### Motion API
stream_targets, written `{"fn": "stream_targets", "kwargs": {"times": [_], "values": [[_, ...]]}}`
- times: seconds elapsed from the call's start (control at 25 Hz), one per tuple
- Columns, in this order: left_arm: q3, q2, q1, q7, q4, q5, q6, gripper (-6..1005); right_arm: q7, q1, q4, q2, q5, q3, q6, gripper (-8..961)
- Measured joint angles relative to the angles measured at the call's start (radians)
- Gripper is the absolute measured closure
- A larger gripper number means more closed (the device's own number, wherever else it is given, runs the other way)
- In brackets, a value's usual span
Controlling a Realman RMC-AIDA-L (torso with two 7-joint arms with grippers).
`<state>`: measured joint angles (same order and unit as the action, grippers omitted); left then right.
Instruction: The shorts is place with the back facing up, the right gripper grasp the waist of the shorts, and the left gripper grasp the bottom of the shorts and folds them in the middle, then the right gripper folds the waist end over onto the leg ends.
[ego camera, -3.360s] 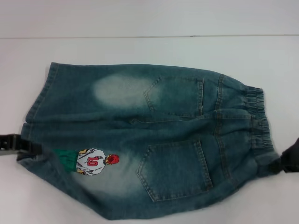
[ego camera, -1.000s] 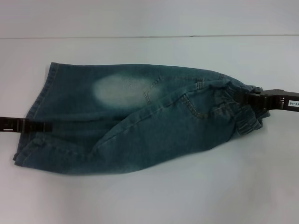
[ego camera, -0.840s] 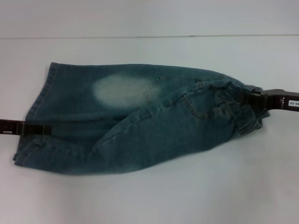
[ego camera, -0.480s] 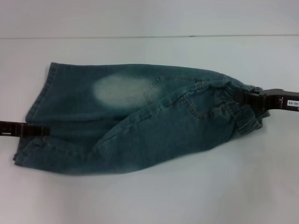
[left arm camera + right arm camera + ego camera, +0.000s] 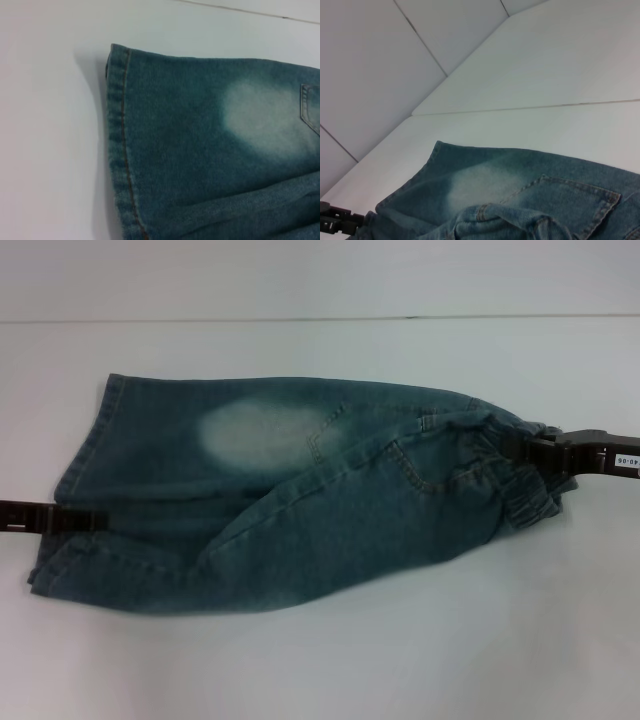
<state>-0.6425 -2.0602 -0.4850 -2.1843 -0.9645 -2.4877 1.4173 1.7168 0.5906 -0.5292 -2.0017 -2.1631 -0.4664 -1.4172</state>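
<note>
We see the shorts [image 5: 290, 500] folded lengthwise on the white surface [image 5: 400, 660]; our right end effector [image 5: 525, 452] pinches the waistband, our left end effector [image 5: 95, 517] is part open at the leg hem

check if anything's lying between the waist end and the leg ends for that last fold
Nothing visible does. The shorts lie folded lengthwise on the table, with only their own denim between the waist at the right hand and the leg ends at the left hand.
</note>
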Motion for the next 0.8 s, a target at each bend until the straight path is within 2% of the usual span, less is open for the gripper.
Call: {"fn": "stream_targets", "kwargs": {"times": [0.8], "values": [[-0.037,-0.012,0.018,0.012,0.004,-0.002,-0.032,392,0.0,0.004,0.0,0.0,0.0,-0.002,-0.001,909]]}}
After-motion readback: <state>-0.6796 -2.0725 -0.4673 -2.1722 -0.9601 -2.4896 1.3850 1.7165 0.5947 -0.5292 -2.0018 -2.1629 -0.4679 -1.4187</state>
